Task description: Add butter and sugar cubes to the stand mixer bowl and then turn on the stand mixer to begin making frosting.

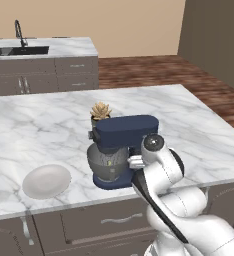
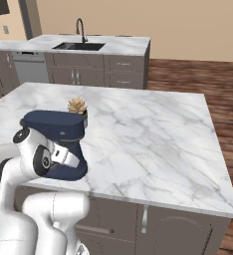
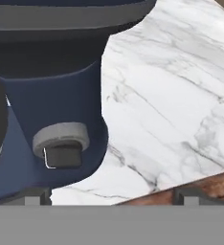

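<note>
Navy-blue stand mixer [image 1: 120, 150] near island [image 1: 199, 130] front edge; gripper [image 3: 111, 198] spread, empty, facing side knob [image 3: 61, 143]; switching on apparently outstanding.

A kitchen: marble island [image 1: 49, 120], sink [image 2: 78, 46] and drawer cabinets [image 1: 49, 75].

We see a glossy white arm [image 1: 181, 210] built of rounded, bulbous segments, with dark grey discs capping its joints and dark seams between shells. The hand [image 3: 109, 198] ends in two small dark grey fingertips [image 3: 189, 195], blocky as far as we can tell.
</note>
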Controlling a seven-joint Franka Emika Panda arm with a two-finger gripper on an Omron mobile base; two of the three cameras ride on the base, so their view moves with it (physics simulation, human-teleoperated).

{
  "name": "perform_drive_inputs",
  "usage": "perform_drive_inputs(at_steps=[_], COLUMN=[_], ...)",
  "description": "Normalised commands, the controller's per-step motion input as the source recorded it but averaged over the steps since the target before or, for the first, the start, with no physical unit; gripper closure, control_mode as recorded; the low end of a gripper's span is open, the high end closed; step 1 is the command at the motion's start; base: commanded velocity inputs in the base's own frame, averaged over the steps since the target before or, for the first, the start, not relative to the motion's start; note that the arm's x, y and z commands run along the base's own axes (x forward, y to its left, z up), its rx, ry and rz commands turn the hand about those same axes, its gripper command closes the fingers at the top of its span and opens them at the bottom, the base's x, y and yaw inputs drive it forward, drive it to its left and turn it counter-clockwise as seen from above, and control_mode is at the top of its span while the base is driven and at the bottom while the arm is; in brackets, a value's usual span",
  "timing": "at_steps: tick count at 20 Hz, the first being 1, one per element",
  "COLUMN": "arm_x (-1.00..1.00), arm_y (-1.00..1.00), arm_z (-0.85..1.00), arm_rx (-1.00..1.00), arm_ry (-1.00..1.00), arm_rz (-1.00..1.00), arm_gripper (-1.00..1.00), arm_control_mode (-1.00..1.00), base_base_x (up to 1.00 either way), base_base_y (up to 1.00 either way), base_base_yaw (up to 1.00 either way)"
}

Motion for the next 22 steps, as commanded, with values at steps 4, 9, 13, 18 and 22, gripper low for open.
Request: perform_drive_inputs(at_steps=[4, 9, 13, 18, 22], arm_x=[0.41, 0.3, 0.18, 0.02, -0.07], arm_y=[0.0, 0.0, 0.0, 0.04, 0.02], arm_z=[-0.32, 0.0, 0.0, 0.0, -0.08], arm_rx=[0.0, 0.05, 0.14, 0.1, 0.02], arm_ry=[0.02, 0.0, 0.25, 0.24, 0.07], arm_rz=[0.1, 0.12, 0.14, 0.08, 0.03], arm_gripper=[-1.0, -1.0, -1.0, -1.0, -1.0], arm_control_mode=[-1.0, -1.0, -1.0, -1.0, -1.0], base_base_x=[0.0, 0.0, 0.0, 0.0, 0.0], base_base_y=[0.0, 0.0, 0.0, 0.0, 0.0], base_base_yaw=[0.0, 0.0, 0.0, 0.0, 0.0])
